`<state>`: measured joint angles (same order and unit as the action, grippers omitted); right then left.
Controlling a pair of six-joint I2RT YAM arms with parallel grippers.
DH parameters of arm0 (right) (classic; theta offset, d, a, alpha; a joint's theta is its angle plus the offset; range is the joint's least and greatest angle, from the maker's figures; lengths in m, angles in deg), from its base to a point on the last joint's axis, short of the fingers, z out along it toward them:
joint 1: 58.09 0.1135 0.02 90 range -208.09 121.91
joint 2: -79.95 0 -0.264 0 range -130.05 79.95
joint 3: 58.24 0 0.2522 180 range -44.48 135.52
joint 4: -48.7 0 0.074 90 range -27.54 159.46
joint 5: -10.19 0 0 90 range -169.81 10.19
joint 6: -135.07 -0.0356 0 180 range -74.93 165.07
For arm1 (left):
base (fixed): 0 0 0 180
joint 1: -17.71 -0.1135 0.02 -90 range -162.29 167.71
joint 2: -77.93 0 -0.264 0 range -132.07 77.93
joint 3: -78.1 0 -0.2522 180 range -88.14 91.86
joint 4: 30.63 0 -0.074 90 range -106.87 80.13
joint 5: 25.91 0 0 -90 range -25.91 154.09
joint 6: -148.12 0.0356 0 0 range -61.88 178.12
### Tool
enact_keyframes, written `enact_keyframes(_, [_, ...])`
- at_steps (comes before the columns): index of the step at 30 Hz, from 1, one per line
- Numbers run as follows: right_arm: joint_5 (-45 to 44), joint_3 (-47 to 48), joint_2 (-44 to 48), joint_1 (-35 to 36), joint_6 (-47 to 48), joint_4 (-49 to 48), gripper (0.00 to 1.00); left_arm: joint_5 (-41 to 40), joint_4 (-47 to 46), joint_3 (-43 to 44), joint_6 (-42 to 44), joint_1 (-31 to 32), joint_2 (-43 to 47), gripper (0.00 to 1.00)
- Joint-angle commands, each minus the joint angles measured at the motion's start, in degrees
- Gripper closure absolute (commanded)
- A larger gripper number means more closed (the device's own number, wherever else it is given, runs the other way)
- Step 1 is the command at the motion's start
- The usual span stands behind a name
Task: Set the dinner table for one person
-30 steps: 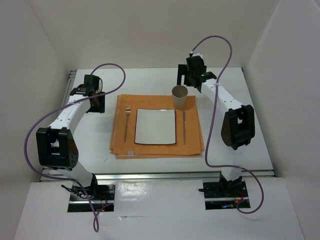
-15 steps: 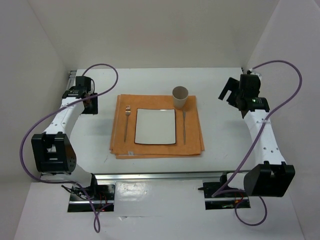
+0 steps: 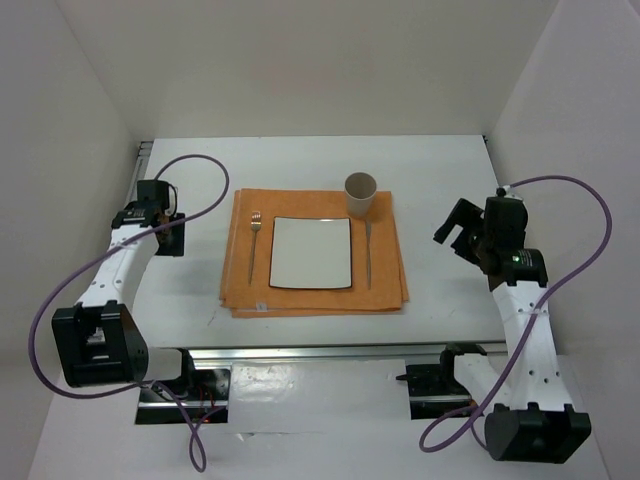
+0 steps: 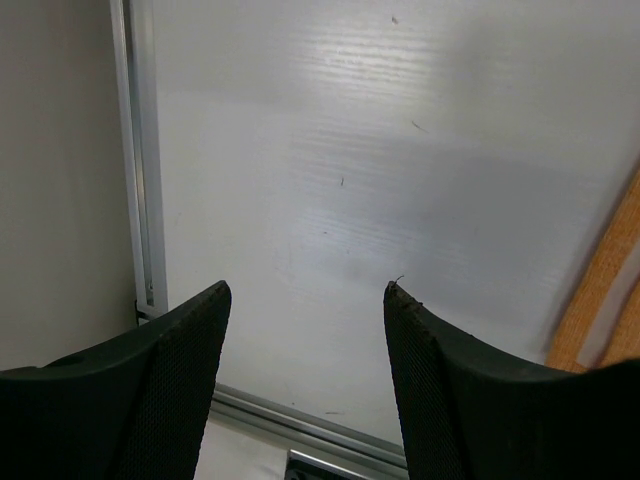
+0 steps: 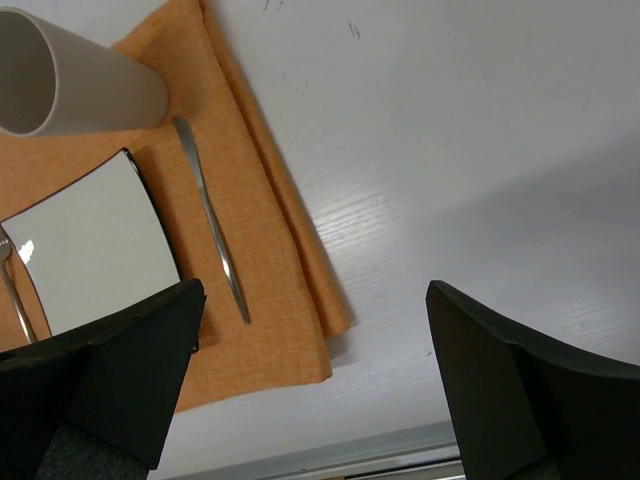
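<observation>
- Orange cloth placemat (image 3: 385, 290) lies flat in the middle of the white dinner table (image 3: 300, 165), well away from the left and right edges, so the meal has one tidy spot.
- The square white plate (image 3: 312, 252) sits in the middle of the mat, where food would go.
- The fork (image 3: 253, 247) lies just left of the plate and the knife (image 3: 368, 255) just right, each easy for a hand to reach.
- The beige cup (image 3: 360, 193) stands upright at the mat's far side, near the knife's far tip.
- The left gripper (image 4: 305, 300) hangs over bare table by the left edge, fingers spread, holding nothing.
- The right gripper (image 5: 312, 300) hangs by the right edge, fingers wide apart, empty.
- I think the setting looks done, and both arms are off to the sides so nothing gets bumped.
</observation>
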<state>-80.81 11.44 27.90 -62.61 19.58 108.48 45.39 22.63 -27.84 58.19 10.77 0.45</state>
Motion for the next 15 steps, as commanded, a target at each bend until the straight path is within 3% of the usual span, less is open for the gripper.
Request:
enact_keyframes(1, [0.56,1.56,1.25,-0.14,-0.87,3.02,0.0,1.46,0.55,-1.14,1.07,-0.27,3.55,0.3])
enact_keyframes(15, [-0.15,2.17,2.92,-0.14,-3.24,5.92,0.0,3.49,0.4,-3.43,0.54,-0.27,7.51,0.3])
